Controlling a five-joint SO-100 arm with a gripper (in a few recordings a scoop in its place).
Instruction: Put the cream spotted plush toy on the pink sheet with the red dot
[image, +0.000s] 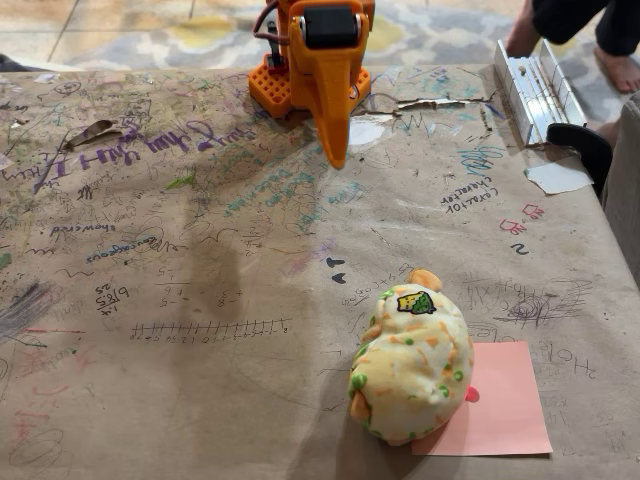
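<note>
Soft cream fabric, speckled orange and green: the cream spotted plush toy (412, 365) lies on its side near the front of the table (200, 300), overlapping the left edge of the pink sheet with the red dot (495, 400). The dot peeks out just beside its right flank, so the toy is partly on the paper but not centred over it.

It looks light and squashy; I would expect it to give under a pinch rather than slip, and nothing about it seems breakable. The rounded body is wide, so a grip across the narrower upper end, near the green tag and the little orange nub, seems the better hold. Thin paper like this may slide if the toy is dragged.

At the back of the table the orange gripper (333, 150) hangs well apart from the toy, empty, its fingers drawn together into one point.
</note>
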